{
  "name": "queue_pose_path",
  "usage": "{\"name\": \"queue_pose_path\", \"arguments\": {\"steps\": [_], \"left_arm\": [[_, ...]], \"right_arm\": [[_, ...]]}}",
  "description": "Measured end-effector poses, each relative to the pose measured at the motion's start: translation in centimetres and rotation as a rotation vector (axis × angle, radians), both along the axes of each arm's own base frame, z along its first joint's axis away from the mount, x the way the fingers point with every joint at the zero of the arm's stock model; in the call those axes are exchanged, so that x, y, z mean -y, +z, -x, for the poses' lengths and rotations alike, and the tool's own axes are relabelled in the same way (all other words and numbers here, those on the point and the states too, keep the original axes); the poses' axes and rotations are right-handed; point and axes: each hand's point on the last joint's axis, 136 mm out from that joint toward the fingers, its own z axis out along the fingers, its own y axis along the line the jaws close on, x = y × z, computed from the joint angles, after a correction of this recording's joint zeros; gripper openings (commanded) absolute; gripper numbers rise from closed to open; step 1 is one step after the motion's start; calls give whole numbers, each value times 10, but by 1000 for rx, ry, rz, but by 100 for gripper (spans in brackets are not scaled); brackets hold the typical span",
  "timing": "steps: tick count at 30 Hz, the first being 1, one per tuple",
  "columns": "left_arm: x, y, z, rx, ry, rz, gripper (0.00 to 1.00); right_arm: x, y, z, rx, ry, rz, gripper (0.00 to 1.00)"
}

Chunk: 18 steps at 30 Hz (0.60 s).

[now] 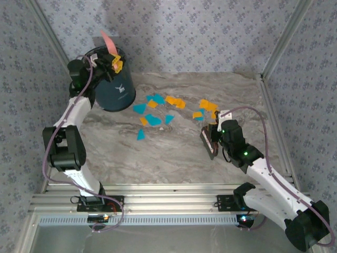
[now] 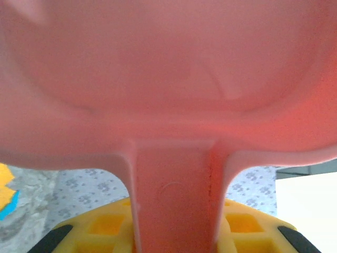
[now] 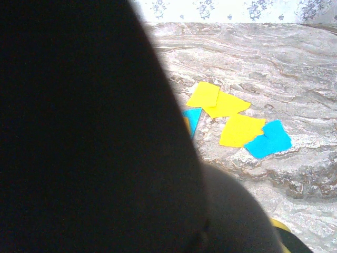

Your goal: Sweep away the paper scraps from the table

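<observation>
Paper scraps (image 1: 154,119), orange and teal, are lying loose in the middle of the table (image 1: 174,158), some near my right gripper (image 1: 216,134). They are looking thin and very light, so I judge pushing safer than pinching. My right gripper is clamping a dark brush (image 1: 209,145). My left gripper (image 1: 112,63) is gripping the pink dustpan (image 1: 107,40) handle above the bin (image 1: 113,89).

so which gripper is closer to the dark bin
Left. The left gripper is at the bin rim, holding the pink dustpan above it. The right gripper is far across the table, shut on a dark brush beside the right-hand paper scraps.
</observation>
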Motion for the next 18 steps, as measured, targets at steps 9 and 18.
{"name": "queue_pose_path", "arguments": {"steps": [9, 18], "left_arm": [[5, 24, 32, 112, -30, -260, 0], [16, -9, 57, 105, -122, -522, 0]], "right_arm": [[-3, 0, 1, 3, 13, -25, 0], [0, 1, 2, 15, 12, -75, 0]]}}
